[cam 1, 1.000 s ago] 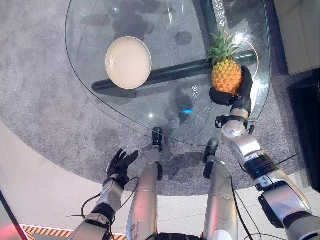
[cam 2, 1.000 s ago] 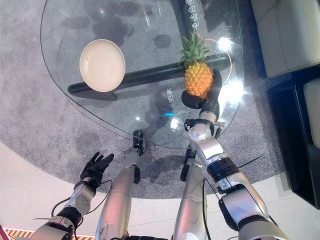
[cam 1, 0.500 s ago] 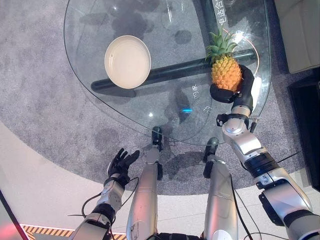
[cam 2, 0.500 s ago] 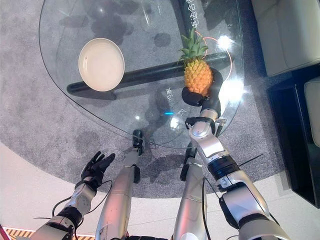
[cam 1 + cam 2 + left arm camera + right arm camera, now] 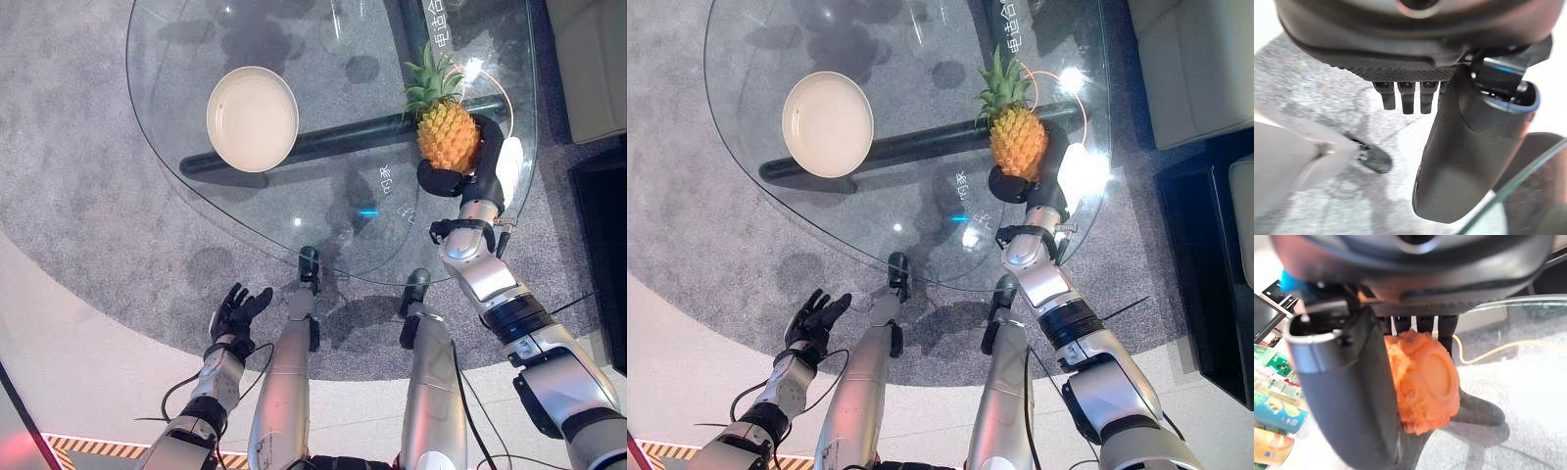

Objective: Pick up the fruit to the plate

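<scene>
right hand (image 5: 468, 174) is gripping the pineapple (image 5: 448, 135), thumb and fingers curled round its base, over the glass worktop (image 5: 343, 211); whether it is touching the glass is hard to tell | plate (image 5: 253, 118) is sitting well apart | left hand (image 5: 233, 311) is hanging with fingers spread below the worktop

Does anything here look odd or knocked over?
Nothing stands out. The pineapple is gripped in the right robot hand over the glass table; the plate sits flat and empty; the left robot hand hangs open below.
</scene>
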Controlling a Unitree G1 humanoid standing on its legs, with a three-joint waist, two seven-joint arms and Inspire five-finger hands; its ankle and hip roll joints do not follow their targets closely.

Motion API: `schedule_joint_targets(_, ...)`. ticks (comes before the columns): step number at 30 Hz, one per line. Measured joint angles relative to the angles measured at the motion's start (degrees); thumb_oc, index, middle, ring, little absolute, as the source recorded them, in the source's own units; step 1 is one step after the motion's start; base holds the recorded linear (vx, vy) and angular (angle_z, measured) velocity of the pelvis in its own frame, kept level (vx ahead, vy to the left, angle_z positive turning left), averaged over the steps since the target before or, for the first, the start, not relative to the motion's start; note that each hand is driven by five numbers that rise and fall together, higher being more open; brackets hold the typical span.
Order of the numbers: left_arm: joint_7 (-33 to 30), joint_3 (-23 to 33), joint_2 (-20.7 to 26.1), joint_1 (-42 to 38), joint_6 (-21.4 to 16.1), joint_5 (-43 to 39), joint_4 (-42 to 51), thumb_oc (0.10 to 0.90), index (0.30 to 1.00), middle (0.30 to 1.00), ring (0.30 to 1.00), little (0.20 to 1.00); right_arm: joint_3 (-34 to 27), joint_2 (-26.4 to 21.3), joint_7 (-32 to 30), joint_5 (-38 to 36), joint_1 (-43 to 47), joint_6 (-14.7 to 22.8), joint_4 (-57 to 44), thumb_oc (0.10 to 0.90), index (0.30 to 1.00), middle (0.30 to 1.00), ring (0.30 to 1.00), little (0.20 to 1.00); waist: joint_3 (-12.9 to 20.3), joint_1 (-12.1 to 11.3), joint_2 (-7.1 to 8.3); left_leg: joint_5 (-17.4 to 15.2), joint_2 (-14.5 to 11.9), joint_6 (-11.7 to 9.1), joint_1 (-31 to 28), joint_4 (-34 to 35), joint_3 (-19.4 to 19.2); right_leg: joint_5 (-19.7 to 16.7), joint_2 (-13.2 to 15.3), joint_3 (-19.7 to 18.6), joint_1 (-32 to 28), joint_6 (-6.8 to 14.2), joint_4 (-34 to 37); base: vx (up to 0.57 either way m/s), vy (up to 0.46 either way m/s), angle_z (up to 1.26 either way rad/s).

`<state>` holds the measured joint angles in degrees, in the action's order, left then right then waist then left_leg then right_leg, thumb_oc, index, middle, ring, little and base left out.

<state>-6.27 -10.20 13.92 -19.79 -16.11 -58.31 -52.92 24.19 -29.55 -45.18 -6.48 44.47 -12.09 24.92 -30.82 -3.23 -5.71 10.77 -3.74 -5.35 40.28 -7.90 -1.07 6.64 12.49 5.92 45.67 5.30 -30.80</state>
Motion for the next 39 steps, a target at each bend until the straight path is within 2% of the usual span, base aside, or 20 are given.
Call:
schedule_joint_targets(7,-12.38,7.34,2.37,-0.94,-8.37,-1.04,7.41,0.8,0.9,0.9,0.9,0.9,-0.58,-0.8,-0.8,4.24,-4.05,1.97,-1.71,0.1,0.3,0.3,0.3,0.2,0.0,0.2,0.0,0.02,-0.01,0.02,-0.63,0.0,0.0,0.01,0.02,0.0,-0.51,0.01,-0.01,-0.01,-0.021,0.0)
schedule_joint_targets(12,-17.47,9.6,4.21,-2.21,-12.84,0.59,11.62,0.8,0.9,0.9,0.9,0.9,-1.59,-2.56,-1.74,6.6,-6.75,2.92,-4.99,0.1,0.3,0.3,0.3,0.2,0.0,0.21,0.0,0.03,-0.01,0.01,-0.45,0.57,-0.06,0.08,0.02,-0.03,-0.07,0.05,0.08,0.0,0.0,0.0)
schedule_joint_targets(19,-19.46,9.73,4.52,-6.02,-15.61,1.7,16.39,0.8,0.9,0.9,0.9,0.9,-1.75,-2.67,-2.85,12.77,-6.94,6.17,-6.51,0.1,0.3,0.3,0.3,0.2,-0.01,0.35,0.0,0.08,-0.02,-0.04,0.58,0.78,-0.14,0.13,0.0,-0.06,0.99,0.04,0.03,0.0,0.0,0.0)
schedule_joint_targets(25,-19.02,9.89,4.56,-7.73,-17.98,1.79,25.35,0.8,0.9,0.9,0.9,0.9,-1.74,-2.68,-2.87,17.86,-6.91,8.07,-7.93,0.1,0.3,0.3,0.3,0.2,-0.02,0.24,0.01,0.07,-0.01,-0.04,0.82,0.84,-0.14,0.14,0.0,-0.04,1.11,0.05,0.28,0.0,-0.005,0.0)
schedule_joint_targets(29,-17.28,9.39,4.56,-7.75,-18.26,5.42,30.83,0.8,0.9,0.9,0.9,0.9,-1.81,-2.99,-2.87,20.58,-6.87,9.37,-10.51,0.1,0.3,0.3,0.3,0.2,-0.02,0.22,0.01,0.08,-0.02,-0.04,0.77,0.73,-0.13,0.12,0.0,-0.04,1.09,0.05,0.11,0.0,-0.035,0.0)
schedule_joint_targets(34,-13.34,8.32,4.57,-8.59,-17.8,6.0,36.71,0.8,0.9,0.9,0.9,0.9,-2.13,-2.98,-2.86,24.29,-6.83,11.55,-11.31,0.1,0.3,0.3,0.3,0.2,-0.01,0.26,0.02,0.09,-0.01,-0.02,0.75,0.69,-0.1,0.05,0.0,-0.03,1.02,0.06,0.14,0.0,0.0,0.0)
schedule_joint_targets(39,-8.68,5.72,4.61,-10.92,-12.62,5.54,39.08,0.8,0.9,0.9,0.9,0.9,-2.65,-2.98,-2.85,24.62,-6.82,11.87,-12.9,0.1,0.3,0.3,0.3,0.2,-0.04,0.43,0.07,0.1,-0.01,-0.01,0.76,0.74,-0.1,-0.08,-0.02,0.0,0.88,0.16,0.5,0.0,0.0,0.0)
